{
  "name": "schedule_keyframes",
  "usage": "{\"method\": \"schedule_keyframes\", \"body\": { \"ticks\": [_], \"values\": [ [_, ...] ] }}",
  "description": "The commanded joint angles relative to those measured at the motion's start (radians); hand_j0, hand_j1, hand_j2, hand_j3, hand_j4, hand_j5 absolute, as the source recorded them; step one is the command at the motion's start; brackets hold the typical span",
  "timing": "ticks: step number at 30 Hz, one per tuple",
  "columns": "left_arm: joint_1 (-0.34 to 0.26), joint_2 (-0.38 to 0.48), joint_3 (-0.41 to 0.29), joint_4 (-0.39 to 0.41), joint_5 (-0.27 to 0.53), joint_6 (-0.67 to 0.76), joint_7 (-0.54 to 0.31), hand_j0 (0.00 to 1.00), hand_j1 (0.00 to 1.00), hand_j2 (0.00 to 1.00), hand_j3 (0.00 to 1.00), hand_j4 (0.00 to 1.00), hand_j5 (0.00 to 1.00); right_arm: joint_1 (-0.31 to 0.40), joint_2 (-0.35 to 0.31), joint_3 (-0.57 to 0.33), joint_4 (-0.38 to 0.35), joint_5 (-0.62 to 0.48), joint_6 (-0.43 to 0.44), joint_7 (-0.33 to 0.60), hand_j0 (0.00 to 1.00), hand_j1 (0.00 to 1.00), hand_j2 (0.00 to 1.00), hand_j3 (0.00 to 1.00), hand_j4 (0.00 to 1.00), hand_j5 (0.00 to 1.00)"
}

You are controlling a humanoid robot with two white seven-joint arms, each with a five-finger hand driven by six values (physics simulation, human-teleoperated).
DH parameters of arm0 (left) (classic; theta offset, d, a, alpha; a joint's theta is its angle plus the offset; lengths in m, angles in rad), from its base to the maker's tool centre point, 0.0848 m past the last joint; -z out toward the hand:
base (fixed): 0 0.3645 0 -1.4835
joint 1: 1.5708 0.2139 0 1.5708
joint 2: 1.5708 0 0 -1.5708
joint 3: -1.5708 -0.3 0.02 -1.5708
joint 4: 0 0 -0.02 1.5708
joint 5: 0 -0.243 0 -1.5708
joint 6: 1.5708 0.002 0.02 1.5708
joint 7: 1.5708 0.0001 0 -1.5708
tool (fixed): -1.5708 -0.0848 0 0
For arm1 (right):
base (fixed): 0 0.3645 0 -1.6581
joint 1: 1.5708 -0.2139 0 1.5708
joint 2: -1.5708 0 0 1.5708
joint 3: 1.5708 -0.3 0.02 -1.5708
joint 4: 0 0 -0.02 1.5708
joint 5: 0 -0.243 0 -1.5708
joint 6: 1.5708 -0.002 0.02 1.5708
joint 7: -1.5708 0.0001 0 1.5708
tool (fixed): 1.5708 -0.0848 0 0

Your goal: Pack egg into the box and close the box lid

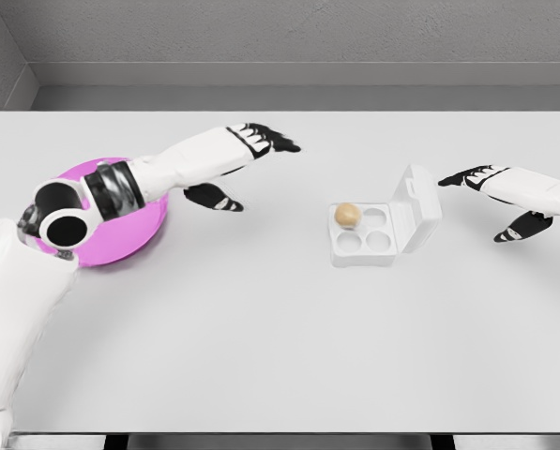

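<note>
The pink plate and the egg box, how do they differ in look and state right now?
The pink plate is round, flat and brightly coloured; the egg box is white, squarish and moulded with four cups. The plate shows nothing on its visible part and is partly hidden by the left arm; the box holds one egg in its far left cup and is fully visible. The box has a lid standing open; the plate has none. Both rest on the white table.

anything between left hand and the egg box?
Nothing: head view shows only bare table between the left hand and the box; the egg already sits inside.
</note>
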Motion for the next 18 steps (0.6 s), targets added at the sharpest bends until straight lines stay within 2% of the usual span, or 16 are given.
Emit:
{"method": "schedule_keyframes", "body": {
  "ticks": [1, 3, 4, 5, 6, 7, 10, 12, 13, 18],
  "values": [
    [0.006, 0.124, 0.122, -0.095, 0.149, -0.069, 0.001, 1.0, 1.0, 1.0, 1.0, 1.0, 1.0, 0.0, -0.001, 0.0, 0.0, -0.007, 0.003, 0.0, 1.0, 1.0, 1.0, 1.0, 1.0, 1.0],
    [0.097, 0.165, 0.259, -0.091, 0.288, -0.069, 0.001, 1.0, 1.0, 1.0, 1.0, 1.0, 1.0, 0.0, -0.001, 0.0, 0.0, -0.005, 0.003, 0.0, 1.0, 1.0, 1.0, 1.0, 1.0, 1.0],
    [0.123, 0.196, 0.285, -0.08, 0.354, -0.069, 0.001, 1.0, 1.0, 1.0, 1.0, 1.0, 1.0, 0.0, -0.001, 0.0, 0.0, -0.007, 0.003, 0.0, 1.0, 1.0, 1.0, 1.0, 1.0, 1.0],
    [0.167, 0.223, 0.306, -0.048, 0.387, -0.069, 0.001, 1.0, 1.0, 1.0, 1.0, 1.0, 1.0, 0.0, 0.001, 0.0, 0.0, -0.007, 0.003, 0.0, 1.0, 1.0, 1.0, 1.0, 1.0, 1.0],
    [0.19, 0.228, 0.34, 0.0, 0.387, -0.069, 0.001, 1.0, 1.0, 1.0, 1.0, 1.0, 1.0, 0.0, -0.001, 0.0, -0.002, -0.007, 0.003, 0.0, 1.0, 1.0, 1.0, 1.0, 1.0, 1.0],
    [0.198, 0.226, 0.361, 0.082, 0.387, -0.069, 0.001, 1.0, 1.0, 1.0, 1.0, 1.0, 1.0, 0.0, -0.001, 0.0, -0.002, -0.007, 0.003, 0.0, 1.0, 1.0, 1.0, 1.0, 1.0, 1.0],
    [0.219, 0.217, 0.361, 0.191, 0.374, -0.069, 0.001, 1.0, 1.0, 1.0, 1.0, 1.0, 1.0, 0.003, 0.002, 0.017, -0.002, -0.007, 0.003, 0.0, 1.0, 1.0, 1.0, 1.0, 1.0, 1.0],
    [0.233, 0.222, 0.357, 0.184, 0.37, -0.069, 0.001, 1.0, 1.0, 1.0, 1.0, 1.0, 1.0, 0.005, 0.002, 0.029, -0.005, -0.007, 0.003, 0.0, 1.0, 1.0, 1.0, 1.0, 1.0, 1.0],
    [0.242, 0.217, 0.357, 0.181, 0.342, -0.069, 0.001, 1.0, 1.0, 1.0, 1.0, 1.0, 1.0, 0.008, 0.002, 0.04, -0.041, -0.004, 0.003, 0.0, 1.0, 1.0, 1.0, 1.0, 1.0, 1.0],
    [0.244, 0.216, 0.355, 0.181, 0.327, -0.069, 0.001, 1.0, 1.0, 1.0, 1.0, 1.0, 1.0, 0.035, 0.002, 0.041, -0.134, -0.01, 0.003, 0.0, 1.0, 1.0, 1.0, 1.0, 1.0, 1.0]
  ]
}}
